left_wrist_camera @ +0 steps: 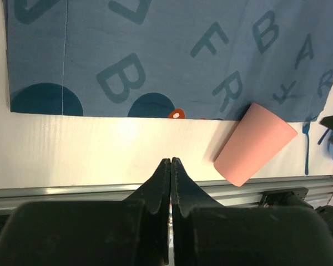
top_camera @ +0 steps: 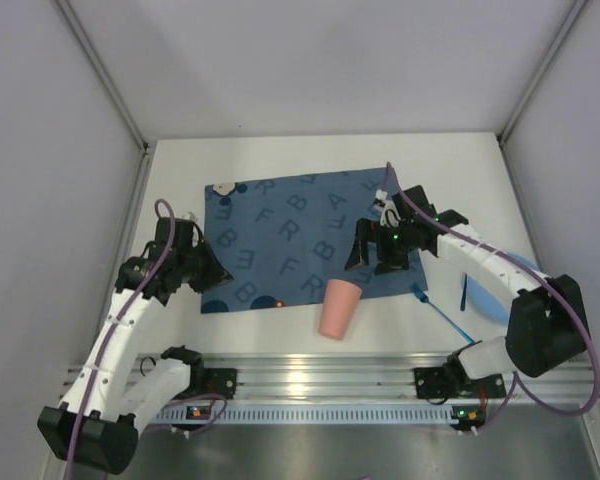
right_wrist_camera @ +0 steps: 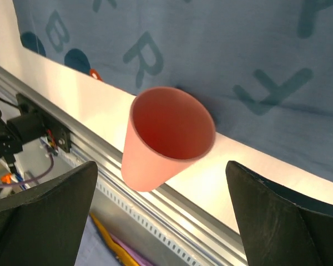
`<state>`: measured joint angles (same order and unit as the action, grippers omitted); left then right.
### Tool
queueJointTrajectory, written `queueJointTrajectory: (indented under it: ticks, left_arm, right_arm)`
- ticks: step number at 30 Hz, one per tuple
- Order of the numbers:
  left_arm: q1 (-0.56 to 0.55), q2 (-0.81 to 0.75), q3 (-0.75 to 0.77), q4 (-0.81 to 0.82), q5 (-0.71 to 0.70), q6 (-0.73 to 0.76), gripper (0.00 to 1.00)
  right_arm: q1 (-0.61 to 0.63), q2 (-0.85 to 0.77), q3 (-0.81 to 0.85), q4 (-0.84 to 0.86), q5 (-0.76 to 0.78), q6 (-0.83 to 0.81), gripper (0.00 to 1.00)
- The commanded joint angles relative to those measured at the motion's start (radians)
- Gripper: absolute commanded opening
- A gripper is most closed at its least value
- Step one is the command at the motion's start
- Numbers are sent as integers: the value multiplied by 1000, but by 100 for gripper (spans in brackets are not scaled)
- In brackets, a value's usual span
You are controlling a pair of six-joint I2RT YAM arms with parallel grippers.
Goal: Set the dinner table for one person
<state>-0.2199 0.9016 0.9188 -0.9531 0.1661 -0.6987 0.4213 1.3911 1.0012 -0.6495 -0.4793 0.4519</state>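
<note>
Left arm is bent at the elbow. Its left gripper (top_camera: 212,270) sits by the placemat's (top_camera: 280,240) near-left corner, fingers pressed together with nothing between them.

Right arm reaches in over the placemat's near-right corner. The right gripper (top_camera: 373,262) has its fingers spread wide and holds nothing.

The dinner table (top_camera: 450,170) lies under the placemat, with bare white showing on all sides of it.

A pink cup (top_camera: 338,310) lies on its side on the white just off the placemat's near edge.

Only the right wrist view looks into the cup's mouth: empty.

The top view shows the blue plate (top_camera: 480,295) and blue utensil (top_camera: 435,305), right of the placemat.

The left wrist view confirms the closed fingertips, over white near the placemat's near edge.
</note>
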Motion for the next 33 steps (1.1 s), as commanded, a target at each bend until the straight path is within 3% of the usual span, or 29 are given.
queueJointTrajectory:
  ticks: [1,13,17,20,21,23,24,26,29,33]
  left_arm:
    - [-4,-53,-20,-56,-8,-30,0]
    - [-4,-142,-75,-93,-16,-44,0]
    - [-6,-138,-101,-72,-10,-44,0]
    - [-4,-127,-106,-55,-4,-44,0]
    - [-4,-124,-106,-50,-4,-44,0]
    - [-4,-115,-104,-35,-4,-44,0]
    - [-4,-112,-106,-29,0,-42,0]
    - [-4,-99,-115,-9,0,-33,0]
    - [-4,-70,-136,37,0,-2,0]
    - [-4,26,-138,131,6,54,0]
  right_arm:
    - [83,26,25,83,-21,-19,100]
    - [284,36,-56,140,-30,31,100]
    - [310,11,-62,145,-56,51,86]
    - [327,-1,-64,146,-71,67,64]
    - [338,-3,-65,145,-73,68,48]
    - [343,-9,-72,148,-79,73,34]
    - [343,-9,-70,148,-88,70,21]
    - [338,5,-24,116,-93,22,10]
    - [309,66,108,16,-99,-47,0]
    - [304,135,224,-52,-157,-78,0]
